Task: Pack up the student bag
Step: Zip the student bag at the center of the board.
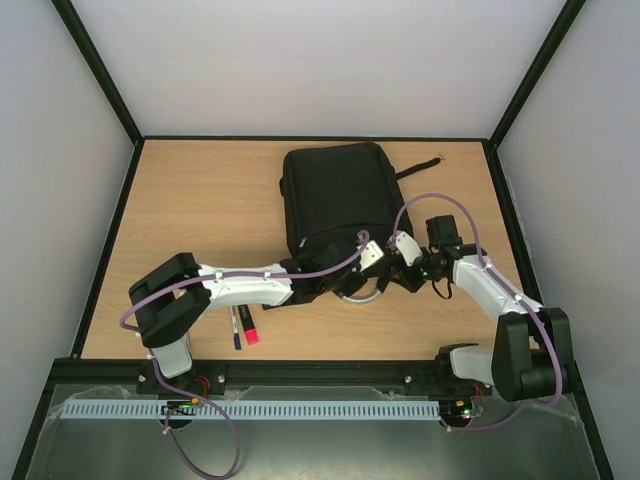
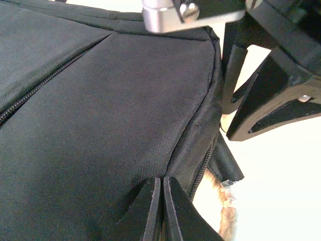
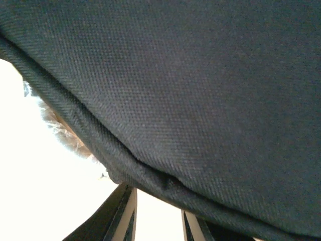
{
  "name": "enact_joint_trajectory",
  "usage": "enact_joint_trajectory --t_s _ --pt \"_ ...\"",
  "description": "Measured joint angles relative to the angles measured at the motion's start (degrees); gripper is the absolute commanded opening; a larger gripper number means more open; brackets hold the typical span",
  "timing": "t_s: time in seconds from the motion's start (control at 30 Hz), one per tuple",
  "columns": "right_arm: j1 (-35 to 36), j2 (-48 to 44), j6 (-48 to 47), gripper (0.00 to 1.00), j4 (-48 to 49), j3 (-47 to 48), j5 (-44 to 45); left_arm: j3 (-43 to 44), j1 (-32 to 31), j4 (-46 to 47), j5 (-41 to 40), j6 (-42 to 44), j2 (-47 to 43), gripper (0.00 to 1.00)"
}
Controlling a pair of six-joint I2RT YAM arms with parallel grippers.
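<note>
Nearest me, on the pale wooden surface (image 1: 200, 200) and off to the near-left of the bag, lie a slim dark pen (image 1: 236, 326) and a red-ended marker (image 1: 251, 333), side by side and not yet packed. Just beyond them both arms meet at the bag's near end.

The left gripper (image 1: 303, 281) rests against the dark cloth beside a zip line. Its fingers (image 2: 150, 206) are pressed tight together, and I can see nothing between them. The right gripper (image 3: 156, 201) comes in at the bag's near-right corner. Its fingers stand part-way apart with the seamed edge across their tips, and I cannot tell whether any cloth is nipped.

The student bag (image 1: 335, 195), a large black fabric backpack, lies flat across the middle of the surface, with one strap trailing toward its far-right.

This looks to me like the opening step, with the bag not yet opened wide enough to take anything. The next move likely needs one firm hold on the limp cloth while the other side draws the mouth apart.
</note>
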Motion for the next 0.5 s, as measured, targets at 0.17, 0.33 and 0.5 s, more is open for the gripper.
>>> enact_joint_trajectory --t_s 0.17,0.33,0.5 --pt "0.4 1.4 0.8 0.28 2.5 -0.1 0.5 1.2 0.0 -0.9 0.2 -0.2 0.0 0.03" --pt "0.8 2.7 1.4 0.14 5.0 -0.3 1.6 1.7 0.0 -1.2 0.4 -0.2 0.1 0.03" --pt "0.9 3.2 2.3 0.1 6.3 -0.5 3.6 1.9 0.0 -1.0 0.3 -0.2 0.1 0.02"
